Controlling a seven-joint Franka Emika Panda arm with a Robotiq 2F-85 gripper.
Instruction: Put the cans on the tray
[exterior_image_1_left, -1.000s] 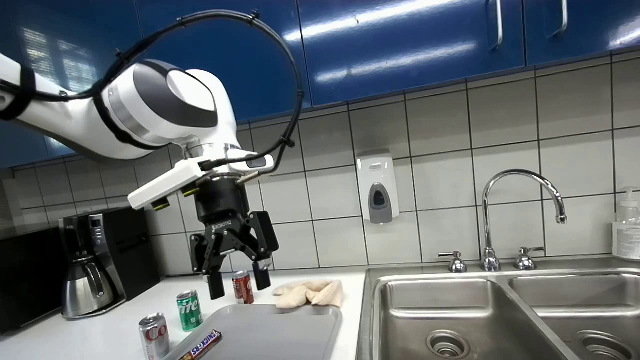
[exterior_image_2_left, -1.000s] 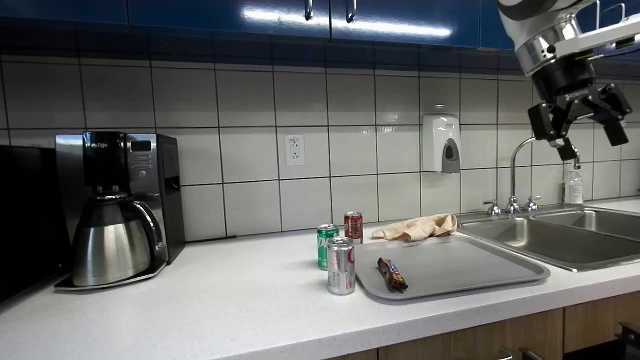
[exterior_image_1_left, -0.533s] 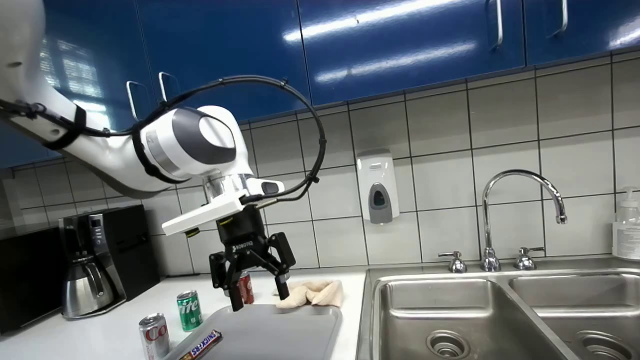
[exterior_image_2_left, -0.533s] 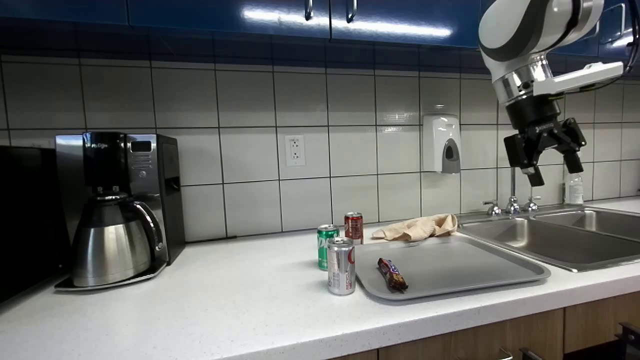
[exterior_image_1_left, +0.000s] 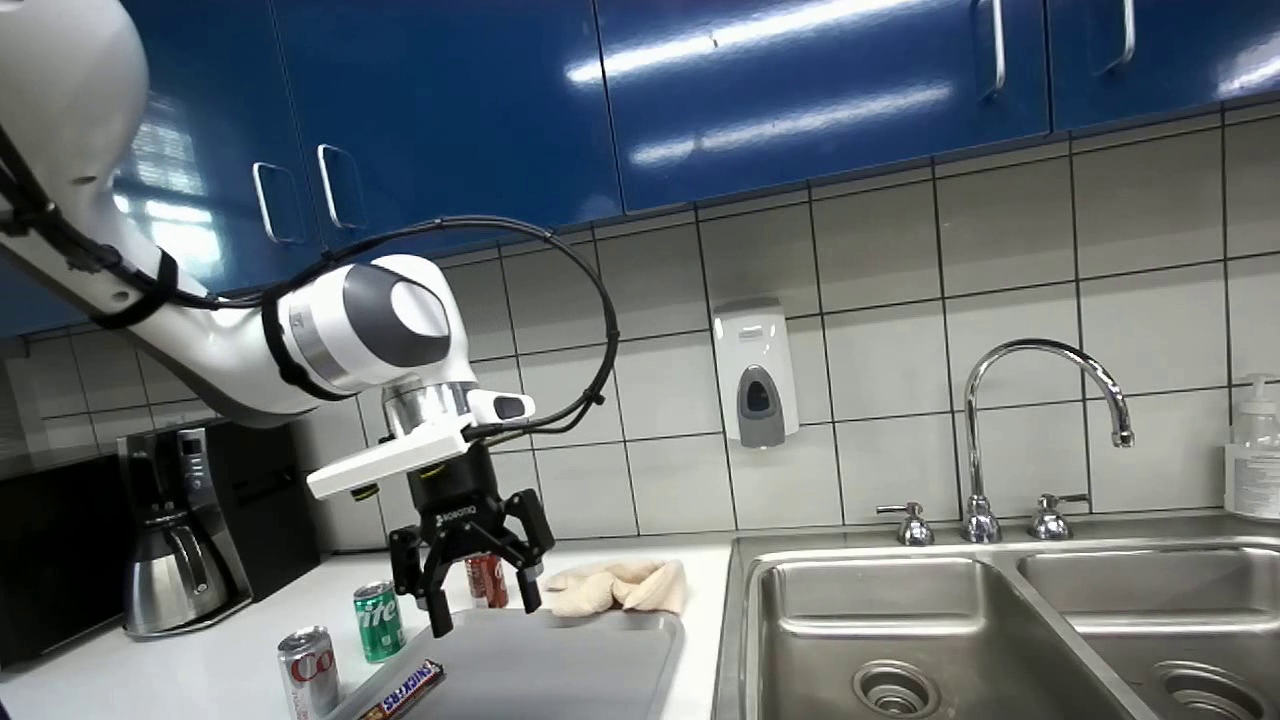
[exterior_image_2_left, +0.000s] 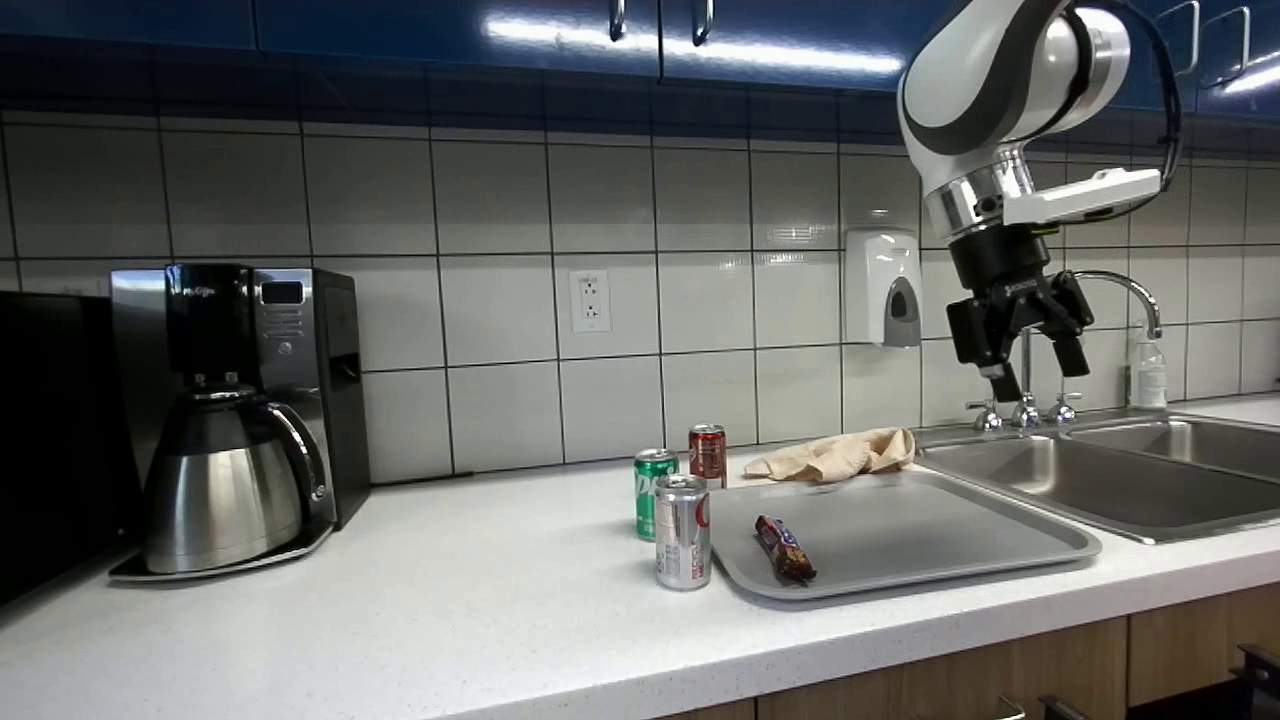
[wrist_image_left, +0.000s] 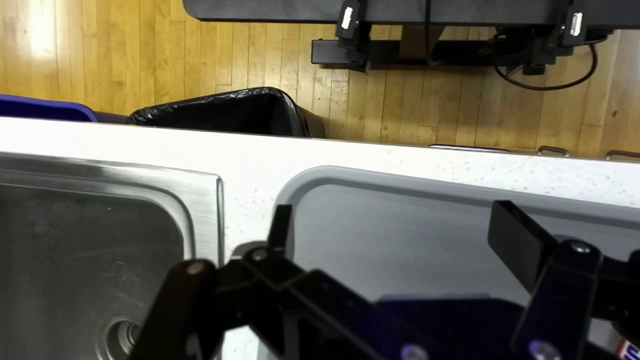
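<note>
The silver can with red markings, the green can and the red can stand upright on the counter along one side of the pale grey tray. In an exterior view the silver can, green can and red can are beside the tray's edge. My gripper is open and empty; it also shows in an exterior view, well above the tray, toward the sink side. In the wrist view the spread fingers frame bare tray; no can shows there.
A candy bar lies on the tray near the silver can. A beige cloth lies behind the tray. The steel sink and faucet are beside it. A coffee maker stands at the far end.
In an exterior view my gripper has moved left and down over the tray. It stays open. The cans, tray and candy bar have not moved.
</note>
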